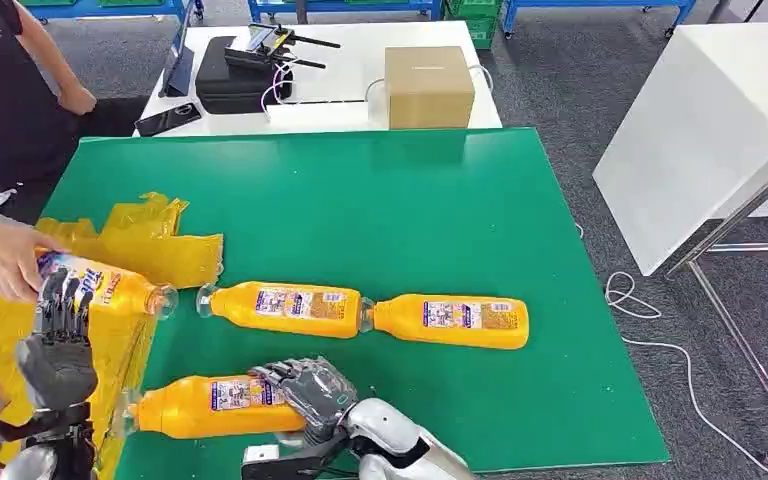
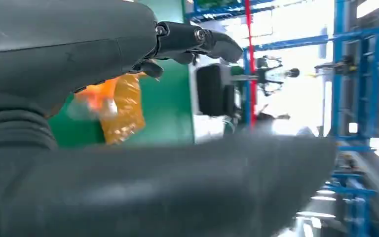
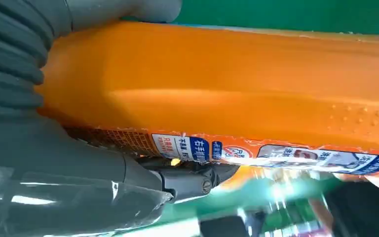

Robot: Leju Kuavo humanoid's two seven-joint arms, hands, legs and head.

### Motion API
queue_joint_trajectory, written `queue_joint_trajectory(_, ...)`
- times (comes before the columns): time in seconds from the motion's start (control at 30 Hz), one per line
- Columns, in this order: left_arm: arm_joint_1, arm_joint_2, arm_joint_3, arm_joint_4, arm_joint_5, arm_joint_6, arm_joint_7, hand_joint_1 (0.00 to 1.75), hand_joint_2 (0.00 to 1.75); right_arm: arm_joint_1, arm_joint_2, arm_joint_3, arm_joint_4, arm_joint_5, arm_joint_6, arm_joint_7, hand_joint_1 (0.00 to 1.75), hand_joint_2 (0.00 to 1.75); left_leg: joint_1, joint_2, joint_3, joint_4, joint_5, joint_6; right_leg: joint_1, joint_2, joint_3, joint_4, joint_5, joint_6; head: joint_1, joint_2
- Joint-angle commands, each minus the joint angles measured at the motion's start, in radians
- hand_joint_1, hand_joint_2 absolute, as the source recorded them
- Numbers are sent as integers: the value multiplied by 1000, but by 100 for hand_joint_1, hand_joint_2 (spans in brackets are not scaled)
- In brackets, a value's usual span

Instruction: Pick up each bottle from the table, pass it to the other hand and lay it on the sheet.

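- Head view: right robot hand (image 1: 305,393) wraps its fingers around the nearest orange bottle (image 1: 215,405), held above the green worktop (image 1: 410,210).
- Left robot hand (image 1: 58,355) sits over the yellow sheet (image 1: 140,235), fingers up and spread, holding nothing.
- A person's hand (image 1: 0,258) holds another bottle (image 1: 110,285) just above that sheet.
- Two more bottles (image 1: 285,307) (image 1: 452,320) lie end to end mid-worktop.
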Motion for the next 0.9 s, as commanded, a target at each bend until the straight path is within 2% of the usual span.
queue_joint_trajectory(0.03,85,-94,104,-235,36,30,-44,0,175,170,-149,-198,-436,-26,-34,-64,175,175,1,-1,-2,0,-1,0,1,-1,-1,-1,-1,1,0,0)
queue_joint_trajectory(0.33,98,-104,123,-231,43,7,-44,0,175,192,-146,-225,-481,-47,-40,-108,175,175,0,-1,-4,-1,-1,0,0,-1,-2,-2,0,1,0,0)
queue_joint_trajectory(0.47,128,-130,109,-220,93,-131,12,0,175,180,-134,-241,-513,-67,-33,-107,175,175,1,0,-3,-1,-2,0,1,-1,-1,-2,-1,1,0,0)
queue_joint_trajectory(0.6,180,-155,9,-245,97,-254,53,0,175,132,-110,-270,-459,-90,-27,-99,175,175,0,0,-4,0,-1,1,0,0,-3,-1,0,1,0,0)
queue_joint_trajectory(0.67,213,-149,-81,-248,93,-311,87,0,175,88,-87,-285,-414,-106,-23,-96,175,175,0,0,-4,0,-1,1,-1,0,-3,-1,0,1,0,0)
queue_joint_trajectory(0.77,236,-134,-195,-226,121,-333,121,0,175,29,-52,-289,-355,-120,-20,-97,175,175,0,0,-4,0,-1,1,-1,0,-3,-1,0,1,0,0)
queue_joint_trajectory(0.9,240,-104,-269,-219,120,-328,106,0,175,-1,-30,-275,-319,-122,-18,-91,175,175,-1,0,-4,-1,0,0,-2,0,-3,-1,0,1,0,0)
